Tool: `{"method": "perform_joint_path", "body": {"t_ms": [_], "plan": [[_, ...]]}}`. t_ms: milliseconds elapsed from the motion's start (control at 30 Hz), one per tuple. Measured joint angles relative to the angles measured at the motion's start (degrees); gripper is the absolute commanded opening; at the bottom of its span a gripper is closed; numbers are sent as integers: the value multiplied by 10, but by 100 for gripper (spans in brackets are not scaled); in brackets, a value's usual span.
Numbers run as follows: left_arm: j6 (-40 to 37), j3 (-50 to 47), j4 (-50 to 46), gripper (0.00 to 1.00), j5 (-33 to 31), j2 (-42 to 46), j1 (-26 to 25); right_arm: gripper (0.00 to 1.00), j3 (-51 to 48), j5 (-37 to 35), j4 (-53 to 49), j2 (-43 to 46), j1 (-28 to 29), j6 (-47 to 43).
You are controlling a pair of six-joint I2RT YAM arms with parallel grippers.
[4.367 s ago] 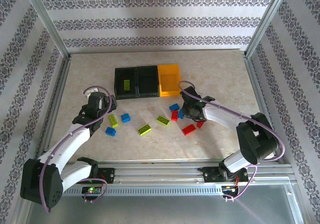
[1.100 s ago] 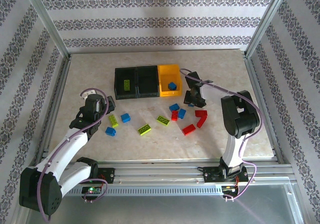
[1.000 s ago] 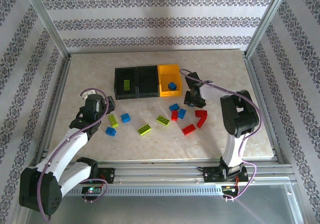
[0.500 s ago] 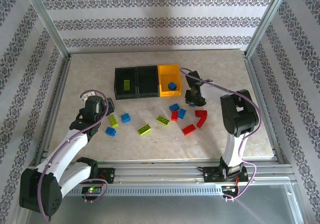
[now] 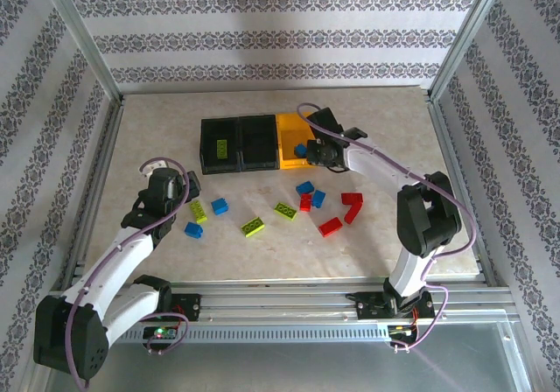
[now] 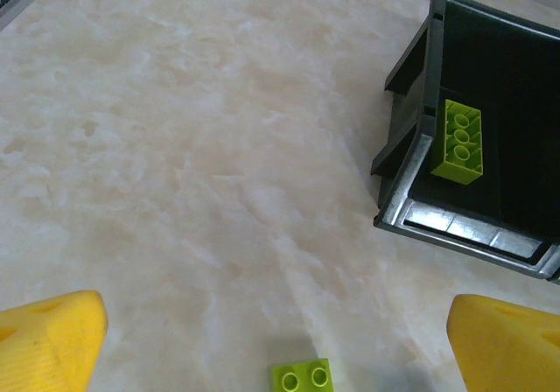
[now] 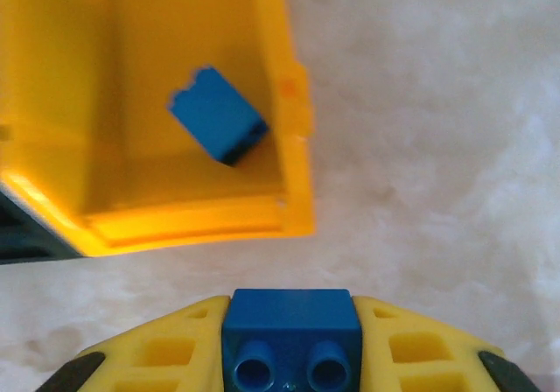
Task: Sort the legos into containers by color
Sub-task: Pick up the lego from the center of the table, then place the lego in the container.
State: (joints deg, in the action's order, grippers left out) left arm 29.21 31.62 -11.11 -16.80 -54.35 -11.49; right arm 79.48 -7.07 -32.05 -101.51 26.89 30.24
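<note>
Right fingers clamp a blue brick just near of the yellow bin; left fingers gape wide above the bench.

Containers in a row behind, loose legos in front.
They stand side by side on the surface, one lego in the left container, another lego in the right container; the right pincer grips a lego beside that container's near right corner.
</note>
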Motion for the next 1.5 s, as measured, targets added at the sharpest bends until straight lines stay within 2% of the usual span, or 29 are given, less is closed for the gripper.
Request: {"method": "perform_joint_path", "body": {"t_ms": [233,667,1033,1500], "plan": [[0,0,0,100,2,1,0,23,123,-6,-9,-74,11,-31],[0,0,0,100,2,4,3,27,283,-8,-39,-236,11,-65],[0,0,-1,100,2,9,3,43,308,-3,-50,-253,6,-67],[0,0,-14,100,2,13,4,47,307,5,-50,-252,6,-66]]}}
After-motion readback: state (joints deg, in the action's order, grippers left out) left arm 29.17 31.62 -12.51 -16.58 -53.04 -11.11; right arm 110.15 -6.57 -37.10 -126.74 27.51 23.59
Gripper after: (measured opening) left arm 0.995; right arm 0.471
